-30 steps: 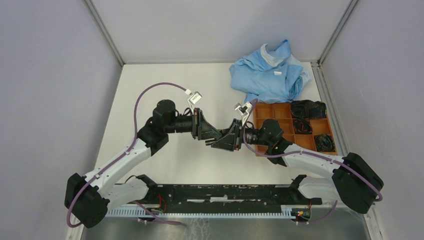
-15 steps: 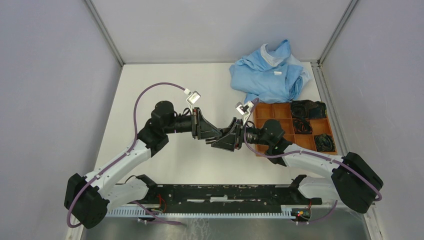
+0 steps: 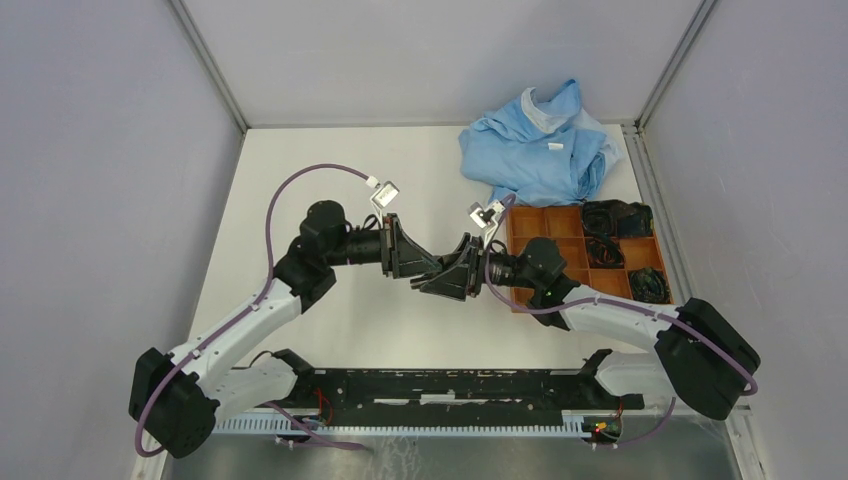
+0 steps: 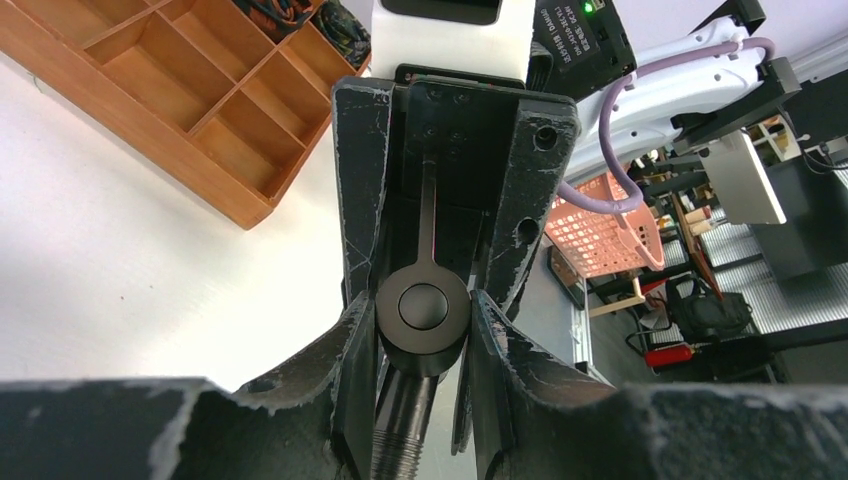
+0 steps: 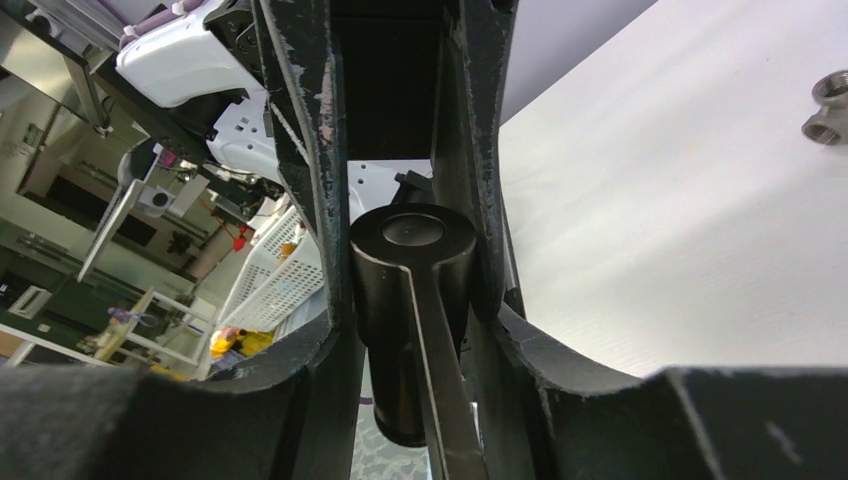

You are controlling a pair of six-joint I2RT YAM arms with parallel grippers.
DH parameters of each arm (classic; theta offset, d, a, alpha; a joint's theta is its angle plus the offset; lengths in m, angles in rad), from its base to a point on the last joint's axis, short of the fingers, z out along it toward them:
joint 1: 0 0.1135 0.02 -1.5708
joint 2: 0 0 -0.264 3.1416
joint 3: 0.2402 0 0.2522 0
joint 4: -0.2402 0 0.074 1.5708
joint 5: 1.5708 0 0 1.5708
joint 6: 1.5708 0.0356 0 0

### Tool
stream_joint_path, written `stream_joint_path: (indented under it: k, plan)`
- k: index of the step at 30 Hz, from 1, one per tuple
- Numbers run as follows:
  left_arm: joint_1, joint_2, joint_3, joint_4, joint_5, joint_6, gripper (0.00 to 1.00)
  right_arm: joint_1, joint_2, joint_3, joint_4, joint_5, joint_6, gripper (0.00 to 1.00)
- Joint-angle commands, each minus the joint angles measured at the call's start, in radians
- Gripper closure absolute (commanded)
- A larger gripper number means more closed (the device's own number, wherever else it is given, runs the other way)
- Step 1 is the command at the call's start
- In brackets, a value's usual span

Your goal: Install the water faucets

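Left wrist view: left fingers (image 4: 352,365) clamp the faucet (image 4: 424,308) by its cap; beyond them, right fingers (image 4: 356,180) seem to be closing (grip unclear), suggesting a handover.

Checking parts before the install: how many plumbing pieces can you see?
2. A dark faucet sits between the left gripper and right gripper; a silvery fitting lies on the table, at the right wrist view's edge. Others may be hidden.
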Motion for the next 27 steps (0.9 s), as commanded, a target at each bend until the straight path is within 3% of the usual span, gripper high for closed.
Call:
stream_joint_path:
  k: [1, 5, 10, 11, 12, 14, 15, 17, 22, 27]
  plan:
    - [-0.022, -0.012, 0.012, 0.069, 0.078, -0.029, 0.98, 0.035, 0.036, 0.059, 0.059, 0.014, 0.008, 0.59]
    - [-0.022, -0.015, 0.015, 0.052, 0.077, -0.026, 0.98, 0.042, 0.048, 0.052, 0.082, 0.03, 0.027, 1.0]
    - [-0.023, -0.025, 0.026, 0.014, 0.049, -0.015, 0.98, 0.048, 0.04, 0.03, 0.099, 0.032, 0.029, 1.0]
    - [-0.022, -0.026, 0.035, -0.015, 0.028, -0.003, 0.93, 0.047, 0.032, 0.022, 0.106, 0.032, 0.028, 1.0]
    - [-0.022, -0.027, 0.053, -0.056, 0.0, 0.018, 0.76, 0.047, 0.024, 0.013, 0.107, 0.033, 0.022, 1.0]
    - [-0.022, -0.031, 0.09, -0.138, -0.034, 0.064, 0.31, 0.047, -0.003, -0.008, 0.096, 0.039, -0.002, 1.0]
    - [-0.022, -0.04, 0.115, -0.199, -0.044, 0.104, 0.15, 0.047, -0.018, -0.02, 0.085, 0.042, -0.02, 1.0]
    - [-0.022, -0.076, 0.163, -0.296, -0.074, 0.172, 0.03, 0.046, -0.058, -0.055, 0.075, 0.043, -0.053, 1.0]
    - [-0.022, -0.17, 0.215, -0.434, -0.152, 0.267, 0.02, 0.045, -0.201, -0.135, 0.046, 0.089, -0.158, 1.0]
    - [-0.023, -0.157, 0.154, -0.323, -0.047, 0.188, 0.11, 0.045, -0.252, -0.126, -0.06, 0.049, -0.276, 1.0]
